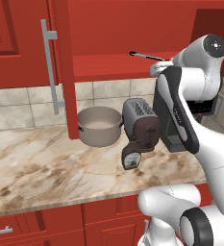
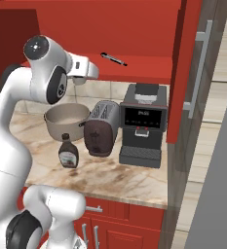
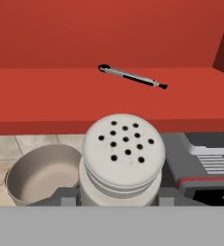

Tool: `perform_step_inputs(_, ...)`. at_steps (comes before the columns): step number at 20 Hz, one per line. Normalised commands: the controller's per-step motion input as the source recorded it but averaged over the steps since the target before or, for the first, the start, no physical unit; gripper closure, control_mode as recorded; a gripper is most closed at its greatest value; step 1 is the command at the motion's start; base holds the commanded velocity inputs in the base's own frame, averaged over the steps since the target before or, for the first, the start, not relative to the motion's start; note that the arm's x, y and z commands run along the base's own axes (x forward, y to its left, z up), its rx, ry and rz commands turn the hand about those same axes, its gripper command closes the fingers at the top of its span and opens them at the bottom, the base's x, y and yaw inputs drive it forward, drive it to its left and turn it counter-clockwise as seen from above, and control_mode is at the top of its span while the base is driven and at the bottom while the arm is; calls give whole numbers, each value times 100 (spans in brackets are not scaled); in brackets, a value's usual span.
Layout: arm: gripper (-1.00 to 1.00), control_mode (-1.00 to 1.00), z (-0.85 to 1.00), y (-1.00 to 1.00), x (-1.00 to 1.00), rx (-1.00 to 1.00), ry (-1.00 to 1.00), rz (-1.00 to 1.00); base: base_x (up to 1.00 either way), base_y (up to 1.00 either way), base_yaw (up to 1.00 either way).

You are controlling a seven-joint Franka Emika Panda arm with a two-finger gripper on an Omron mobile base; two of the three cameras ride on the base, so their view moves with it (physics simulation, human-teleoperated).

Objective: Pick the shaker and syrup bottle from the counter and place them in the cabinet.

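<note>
On the left of the left base view, one cabinet (image 1: 132,43) door is seen swung open, with one long silver bar handle (image 1: 48,65) on it. One red shelf (image 1: 118,65) is seen inside the cabinet, and one thin dark-and-silver rod (image 1: 144,56) lies on it. Below, one round grey pot (image 1: 100,126) stands on the counter (image 1: 46,163) against the tiled wall. Just right of the pot, one brown-and-grey toaster (image 1: 141,124) is seen. One syrup bottle (image 1: 131,156) is seen on the counter in front of the toaster, tilted in this view, with its cap toward the toaster. In the right base view the bottle (image 2: 68,154) stands upright near the pot and toaster. To the right of the toaster, one black coffee machine (image 2: 143,124) is placed on the counter.

One shaker (image 3: 120,158) is seen in the hand view, pale, with a perforated rounded top, raised level with the front edge of the shelf and above the pot and coffee machine. It is gripped by the end effector (image 3: 118,196), whose two fingers are closed against its sides at the bottom of that view. The shaker is held in front of the cabinet opening, short of the rod on the shelf. In the right base view the white hand (image 2: 83,68) is seen at shelf height, left of the rod.
</note>
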Motion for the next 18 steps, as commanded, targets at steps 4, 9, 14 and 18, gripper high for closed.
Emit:
perform_step_inputs(4, 100, -100, 0, 0, 26, 0, 0, -1, 0, 0, 0)
perform_step_inputs(9, 100, -100, 0, 0, 25, 0, 0, -2, 0, 0, 0)
perform_step_inputs(14, 100, -100, 0, 0, 24, 0, 0, -1, 0, 0, 0)
perform_step_inputs(18, 100, -100, 0, 0, 22, 0, -1, 0, 0, 0, 0)
